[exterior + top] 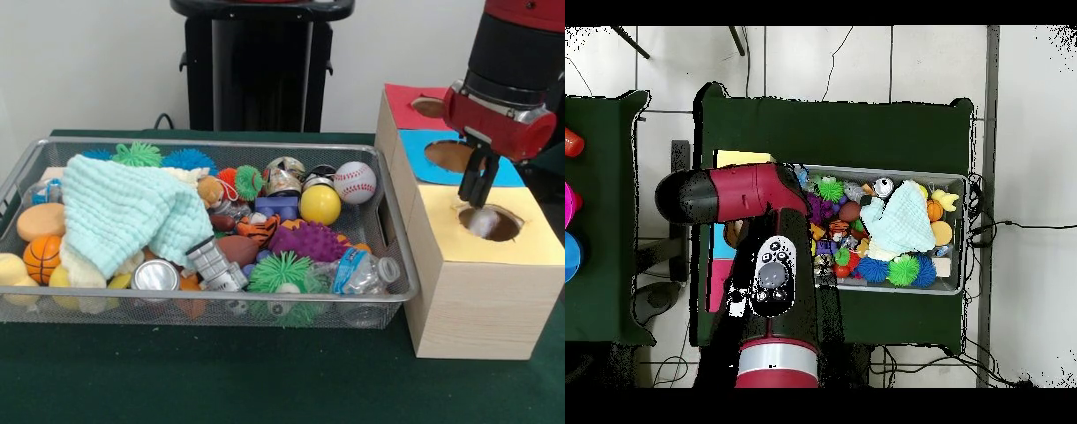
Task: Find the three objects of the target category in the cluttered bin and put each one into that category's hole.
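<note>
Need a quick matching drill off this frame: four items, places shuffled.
Items
1. baseball
2. mint cloth
3. gripper
4. basketball

Places
A. over the hole in the yellow-topped box
B. far right corner of the wire bin, front view
C. draped over toys in the bin's left half, front view
D. near left end of the bin, front view

Pairs: 1-B, 2-C, 3-A, 4-D
</note>
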You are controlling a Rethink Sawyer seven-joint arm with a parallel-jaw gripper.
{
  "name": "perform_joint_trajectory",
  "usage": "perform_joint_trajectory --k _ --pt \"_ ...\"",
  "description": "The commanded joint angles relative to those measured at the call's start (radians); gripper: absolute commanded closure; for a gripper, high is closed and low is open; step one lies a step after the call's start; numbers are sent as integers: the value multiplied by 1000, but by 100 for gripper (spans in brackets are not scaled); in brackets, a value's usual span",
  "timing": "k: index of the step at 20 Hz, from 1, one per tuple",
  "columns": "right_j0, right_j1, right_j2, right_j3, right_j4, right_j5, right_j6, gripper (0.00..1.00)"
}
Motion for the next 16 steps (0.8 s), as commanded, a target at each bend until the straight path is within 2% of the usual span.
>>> perform_joint_trajectory --k 1,7,9,13,16 --pt "-32 -33 5 102 -21 208 -60 100" --pt "-29 -14 10 93 -28 196 -40 100" --pt "-31 -2 11 98 -37 159 -41 100" --pt "-15 -65 -3 141 -29 186 -37 100" --pt "-12 -80 -3 157 -35 154 -38 100"
